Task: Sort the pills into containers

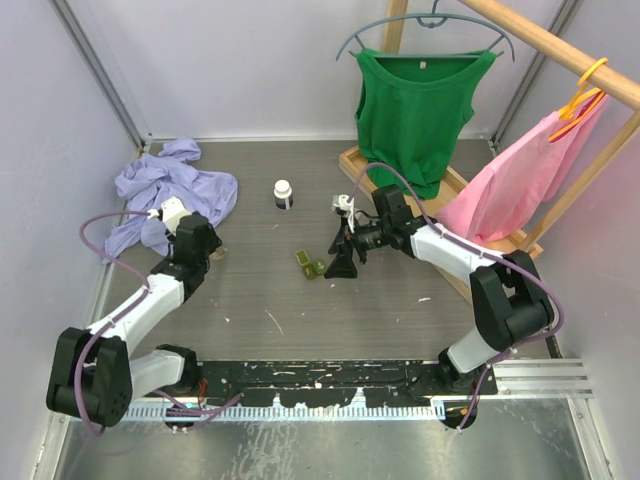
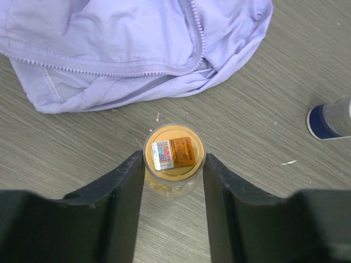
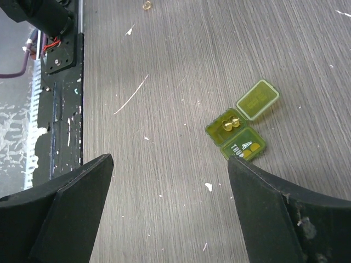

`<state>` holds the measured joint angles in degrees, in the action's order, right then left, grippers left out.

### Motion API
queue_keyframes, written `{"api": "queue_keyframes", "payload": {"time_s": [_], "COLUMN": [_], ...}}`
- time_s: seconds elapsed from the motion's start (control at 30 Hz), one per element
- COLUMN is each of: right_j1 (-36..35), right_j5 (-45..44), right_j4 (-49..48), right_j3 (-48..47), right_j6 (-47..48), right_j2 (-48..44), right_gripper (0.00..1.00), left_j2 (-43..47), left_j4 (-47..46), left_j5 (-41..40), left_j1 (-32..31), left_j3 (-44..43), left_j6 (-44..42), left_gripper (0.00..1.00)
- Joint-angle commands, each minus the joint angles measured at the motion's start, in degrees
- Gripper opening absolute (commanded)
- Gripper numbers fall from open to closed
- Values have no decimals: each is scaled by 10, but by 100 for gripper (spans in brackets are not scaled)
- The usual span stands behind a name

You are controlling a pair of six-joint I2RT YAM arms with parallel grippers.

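Sorting looks partly done. The translucent olive-green two-compartment plastic pill case (image 3: 241, 129) lies open on the grey wood-grain bench (image 3: 164, 66), near the middle and just ahead of the right end effector (image 3: 170, 161), whose fingers stand wide with nothing between them. One compartment holds two small yellow pills (image 3: 231, 124), and the other seems to hold a couple more. The left end effector (image 2: 174, 164) is closed narrow around a small round clear jar with an orange-labelled top (image 2: 174, 153), which appears to hold more pills, so much probably remains, and no clear case is in view.
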<state>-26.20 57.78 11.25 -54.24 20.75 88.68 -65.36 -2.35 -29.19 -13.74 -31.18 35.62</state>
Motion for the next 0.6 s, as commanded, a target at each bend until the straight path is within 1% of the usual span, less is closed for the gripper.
{"api": "queue_keyframes", "payload": {"time_s": [0.0, 0.07, 0.13, 0.27, 0.43, 0.57], "right_j1": [0, 0, 0, 0, 0, 0], "right_j5": [-11, -21, -30, -45, -64, -67], "right_j4": [-42, -66, -92, -134, -158, -173], "right_j3": [-9, -3, 5, 14, 13, 12], "right_j6": [-38, -68, -100, -158, -208, -242], "right_j2": [11, 17, 23, 43, 71, 89], "right_gripper": [91, 90, 89, 87, 84, 84], "left_j2": [35, 61, 89, 155, 231, 249], "left_j4": [27, 36, 49, 66, 31, 10], "left_j5": [28, 51, 73, 132, 259, 366], "left_j1": [2, 3, 2, 3, 2, 2], "left_j3": [-31, -31, -31, -28, 1, 13], "left_j6": [1, -5, -12, -31, -31, 6], "left_gripper": [53, 63, 70, 83, 87, 87]}}
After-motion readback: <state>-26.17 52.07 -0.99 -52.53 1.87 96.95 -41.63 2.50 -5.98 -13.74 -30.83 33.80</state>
